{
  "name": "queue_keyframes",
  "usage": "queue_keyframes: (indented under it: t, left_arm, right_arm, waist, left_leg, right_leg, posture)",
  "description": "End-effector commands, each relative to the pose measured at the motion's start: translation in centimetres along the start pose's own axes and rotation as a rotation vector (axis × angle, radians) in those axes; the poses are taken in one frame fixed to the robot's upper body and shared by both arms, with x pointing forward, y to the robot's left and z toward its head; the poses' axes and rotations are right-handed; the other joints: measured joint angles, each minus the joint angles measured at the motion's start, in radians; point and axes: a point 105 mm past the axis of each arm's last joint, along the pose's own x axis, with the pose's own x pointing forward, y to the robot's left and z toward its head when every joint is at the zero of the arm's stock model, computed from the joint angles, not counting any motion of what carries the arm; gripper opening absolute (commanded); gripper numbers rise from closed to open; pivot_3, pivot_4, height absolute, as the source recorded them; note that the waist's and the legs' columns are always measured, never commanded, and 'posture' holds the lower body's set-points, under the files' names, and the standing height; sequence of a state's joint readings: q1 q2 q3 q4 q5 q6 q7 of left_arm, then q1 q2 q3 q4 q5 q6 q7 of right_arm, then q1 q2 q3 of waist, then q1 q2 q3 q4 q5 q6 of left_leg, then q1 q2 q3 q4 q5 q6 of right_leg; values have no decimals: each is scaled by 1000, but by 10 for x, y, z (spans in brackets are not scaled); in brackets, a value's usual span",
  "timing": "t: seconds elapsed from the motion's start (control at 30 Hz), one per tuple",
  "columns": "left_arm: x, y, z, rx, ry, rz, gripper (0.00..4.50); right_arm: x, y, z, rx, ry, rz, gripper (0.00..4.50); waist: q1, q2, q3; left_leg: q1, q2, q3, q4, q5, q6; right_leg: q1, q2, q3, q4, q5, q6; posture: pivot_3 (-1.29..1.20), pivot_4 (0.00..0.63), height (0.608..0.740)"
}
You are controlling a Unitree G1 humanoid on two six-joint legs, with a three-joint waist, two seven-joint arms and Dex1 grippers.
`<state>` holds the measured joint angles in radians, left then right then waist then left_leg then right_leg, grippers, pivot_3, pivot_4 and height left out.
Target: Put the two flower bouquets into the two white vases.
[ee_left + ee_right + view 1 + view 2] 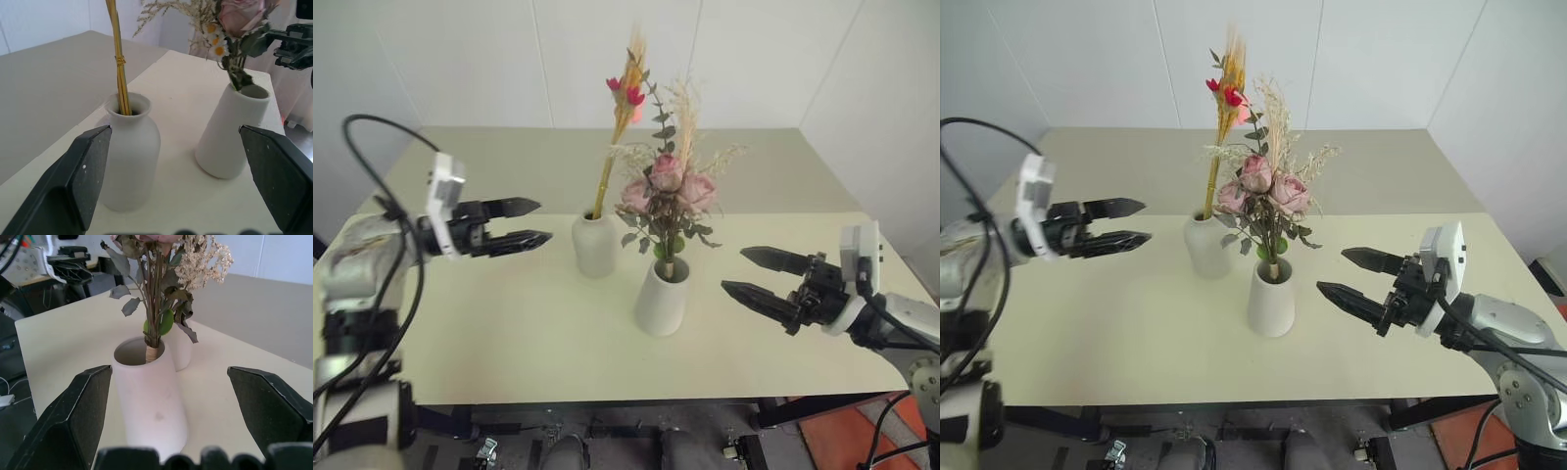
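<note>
A thin bunch of yellow stems with red-pink blooms (pixel 625 108) stands in the bottle-shaped white vase (pixel 594 244) at the table's middle. Just in front and to its right, the fuller bouquet of pink roses (pixel 668 191) stands in the cone-shaped white vase (pixel 662 296). My left gripper (pixel 527 222) hovers open to the left of the bottle vase, apart from it, with nothing between its fingers. My right gripper (pixel 754 271) is open and empty to the right of the cone vase. The left wrist view has the bottle vase (pixel 129 151) and cone vase (pixel 234 130) between my fingers.
Both vases rest on a pale table (pixel 509 343) made of two joined tops, with white walls close behind and to the right. A black cable (pixel 382 186) loops above my left arm. The table's front edge lies well in front of and below the grippers.
</note>
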<state>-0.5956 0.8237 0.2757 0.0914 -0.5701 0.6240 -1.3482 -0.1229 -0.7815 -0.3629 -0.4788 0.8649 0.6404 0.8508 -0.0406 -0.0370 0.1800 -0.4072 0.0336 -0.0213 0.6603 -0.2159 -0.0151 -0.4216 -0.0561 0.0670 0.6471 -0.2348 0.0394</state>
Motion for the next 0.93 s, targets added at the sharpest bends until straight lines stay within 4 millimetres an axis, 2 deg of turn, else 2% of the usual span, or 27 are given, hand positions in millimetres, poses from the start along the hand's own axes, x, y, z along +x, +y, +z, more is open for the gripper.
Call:
queue_keyframes:
  t: [0.03, 0.17, 0.33, 0.6, 0.93]
  left_arm:
    - [-12, -20, 17, 73, -22, 22, 4500]
    - [-22, -42, 17, 53, -60, 41, 4500]
    - [-32, -67, 5, 74, -16, 66, 4500]
    - [-43, -79, 1, 76, 33, 97, 4500]
    - [-41, -78, 2, 79, 31, 107, 4500]
  right_arm:
    - [-6, -6, 11, -69, -1, 0, 4462]
    - [-10, -10, 13, -83, 18, 14, 4462]
    - [-22, -14, 16, -129, 85, 30, 4462]
    - [-38, -29, 24, -182, 161, 23, 4462]
    - [-38, -30, 26, -199, 168, 26, 4462]
  waist:
    - [7, 0, 0]
    - [16, 0, 0]
    - [15, 0, 0]
    - [22, 0, 0]
    - [22, 0, 0]
  left_leg:
    - [0, 0, 0, 0, 0, 0]
    - [1, 0, 0, 0, 0, 0]
    - [1, 0, 1, 0, 0, 0]
    - [3, 1, 2, 0, 0, 0]
    - [3, 1, 2, 0, 0, 0]
  right_leg:
    - [0, 0, 0, 0, 0, 0]
    - [1, 0, 0, 0, -1, 1]
    - [0, 0, 0, 0, 0, 0]
    - [2, 0, 0, 0, -3, 2]
    - [1, 0, 1, 0, -3, 1]
  posture:
    - [0, 150, 740]
    - [0, 150, 740]
    - [0, 150, 740]
    - [0, 150, 740]
    - [0, 150, 740]
